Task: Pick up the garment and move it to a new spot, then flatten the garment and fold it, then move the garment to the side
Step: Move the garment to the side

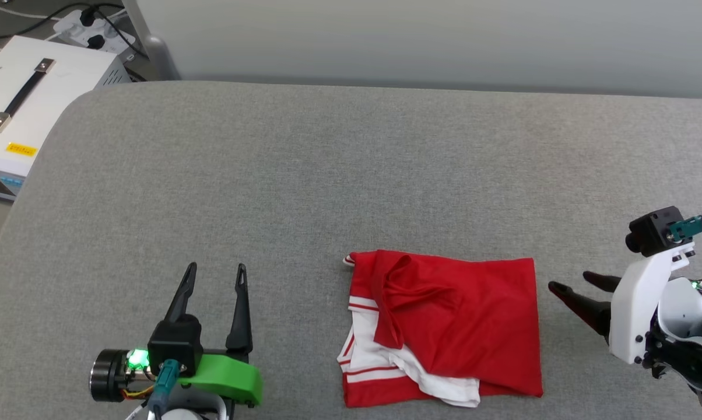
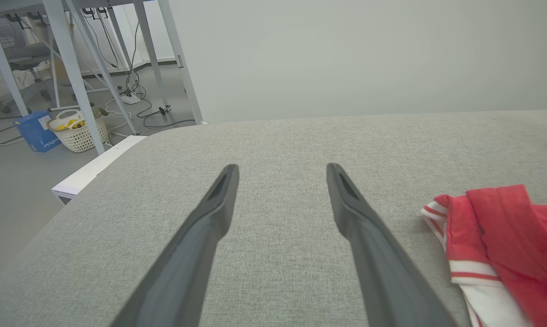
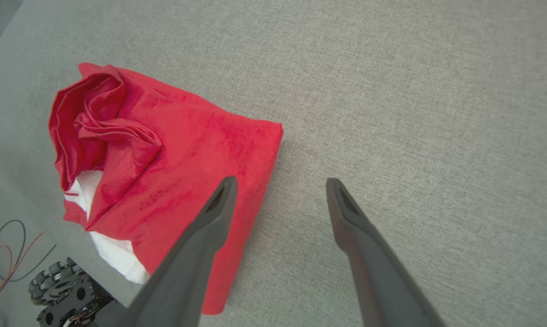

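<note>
1. At the far left of the head view, a white box (image 1: 30, 99) with a black handle sits on the floor beside the grey cloth-covered surface (image 1: 351, 175). A power strip (image 1: 91, 29) with plugs in it lies behind the box.
2. In the left wrist view, a pale basket (image 2: 78, 129) and a blue box (image 2: 35, 131) stand on the floor among slanted metal legs, off the surface's rounded corner.
3. The left jaws hang over the near left part of the surface, released and spread wide, with nothing between them. Their dark fingers (image 1: 183, 297) point away from the robot, and bare grey cloth shows between them in the left wrist view (image 2: 210, 222).
4. The garment (image 1: 444, 326) lies flat on the near part of the surface, right of centre, between the two arms and well apart from the left jaws. It is folded into a rough rectangle with red cloth on top. White sleeve cloth with red stripes sticks out along its left side and near edge. The left wrist view catches its striped corner (image 2: 496, 245) at the right edge.
5. The right jaws are at the lower right, also released and gaping, grasping nothing. Their fingers (image 1: 578, 303) point left toward the garment's right edge, with a narrow strip of grey between the tips and the cloth.
6. In the right wrist view, one finger crosses in front of the garment's (image 3: 187, 163) edge while the other finger (image 3: 364, 236) is over bare surface. A small black wheel (image 3: 60, 290) shows at the lower left.
</note>
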You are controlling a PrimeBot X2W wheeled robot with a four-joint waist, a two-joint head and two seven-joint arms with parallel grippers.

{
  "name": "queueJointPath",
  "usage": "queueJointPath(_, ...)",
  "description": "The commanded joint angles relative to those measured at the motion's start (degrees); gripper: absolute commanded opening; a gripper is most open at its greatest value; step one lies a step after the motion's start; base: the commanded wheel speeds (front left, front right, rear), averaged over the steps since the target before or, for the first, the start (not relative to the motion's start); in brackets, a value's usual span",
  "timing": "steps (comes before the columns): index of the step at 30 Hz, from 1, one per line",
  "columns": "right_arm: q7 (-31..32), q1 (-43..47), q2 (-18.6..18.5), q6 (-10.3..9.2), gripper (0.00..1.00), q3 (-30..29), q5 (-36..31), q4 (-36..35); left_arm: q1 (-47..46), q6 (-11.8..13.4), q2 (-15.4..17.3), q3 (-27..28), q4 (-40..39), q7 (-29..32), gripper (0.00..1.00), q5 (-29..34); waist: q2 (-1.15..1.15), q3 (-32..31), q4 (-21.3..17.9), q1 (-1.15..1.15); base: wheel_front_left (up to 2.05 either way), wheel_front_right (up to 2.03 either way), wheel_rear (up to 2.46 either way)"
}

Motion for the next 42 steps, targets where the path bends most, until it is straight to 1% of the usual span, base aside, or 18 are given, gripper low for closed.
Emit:
queueJointPath(1, 1.00, 0.21, 0.26, -0.05, 1.00, 0.46, 1.49, 0.30, -1.48, -0.39, -0.35, -0.16, 0.13, -0.34, 1.00, 0.09, 0.00, 1.49, 1.19, 0.00, 0.00, 0.00, 0.00)
queueJointPath(3, 2.64, 0.21, 1.02, -0.05, 1.00, 1.46, 3.84, 0.83, -2.52, -0.56, -0.47, -0.43, 0.30, -0.34, 1.00, 0.16, 0.00, 2.47, 2.02, 0.00, 0.00, 0.00, 0.00)
queueJointPath(6, 3.76, -0.23, 1.89, -0.05, 1.00, 3.45, 4.57, 1.97, -3.42, -0.50, -0.65, -0.70, 0.25, -0.34, 1.00, 0.26, 0.00, 3.69, 2.84, 0.00, 0.00, 0.00, 0.00)
queueJointPath(10, 4.25, -1.25, 3.60, -0.05, 1.00, 6.17, 4.73, 5.87, -4.25, -0.47, -0.82, -0.97, 0.42, -0.34, 1.00, 0.35, 0.00, 5.06, 3.70, 0.00, 0.00, 0.00, 0.00)
queueJointPath(15, 3.37, -1.74, 5.12, -0.05, 1.00, 9.35, 4.10, 12.29, -5.35, -0.44, -1.04, -1.29, 0.67, -0.34, 1.00, 0.34, 0.00, 6.22, 4.53, 0.00, 0.00, 0.00, 0.00)
queueJointPath(18, 1.02, -1.95, 5.14, -0.05, 1.00, 11.10, 3.89, 13.61, -5.75, -0.39, -1.15, -1.42, 0.95, -0.34, 1.00, 0.28, 0.00, 6.23, 4.82, 0.00, 0.00, 0.00, 0.00)
queueJointPath(20, -1.09, -2.43, 4.94, -0.05, 0.29, 12.15, 4.08, 13.47, -5.77, -0.30, -1.21, -1.37, 1.09, -0.34, 1.00, 0.24, 0.00, 6.00, 4.74, 0.00, 0.00, 0.00, 0.00)
queueJointPath(21, -2.30, -2.93, 4.70, -0.05, 0.00, 12.64, 4.07, 13.21, -5.67, -0.23, -1.23, -1.27, 1.17, -0.34, 1.00, 0.20, 0.00, 5.77, 4.57, 0.00, 0.00, 0.00, 0.00)
queueJointPath(27, -9.32, -7.25, 2.05, -0.05, 0.00, 14.36, 2.68, 10.01, -4.25, -0.15, -1.23, -0.96, 1.61, -0.34, 1.00, 0.30, 0.00, 3.69, 2.66, 0.00, 0.00, 0.00, 0.00)
queueJointPath(31, -11.81, -9.67, -0.24, -0.05, 0.00, 15.83, 1.74, 6.01, -2.83, -0.08, -1.00, -0.55, 1.52, -0.34, 1.00, 0.37, 0.00, 2.10, -0.22, 0.00, 0.00, 0.00, 0.00)
queueJointPath(37, -10.56, -12.01, -4.67, -0.05, 0.00, 17.68, 1.42, -1.46, -1.66, -0.02, -0.71, -0.04, 0.91, -0.34, 1.00, 0.43, 0.00, 1.58, -6.62, 0.00, 0.00, 0.00, 0.00)
queueJointPath(42, -8.60, -13.76, -8.10, -0.05, 0.00, 16.59, 1.80, -5.37, -2.52, -0.30, -0.38, -0.10, 0.10, -0.34, 1.00, 0.82, 0.00, 3.54, -12.34, 0.00, 0.00, 0.00, 0.00)
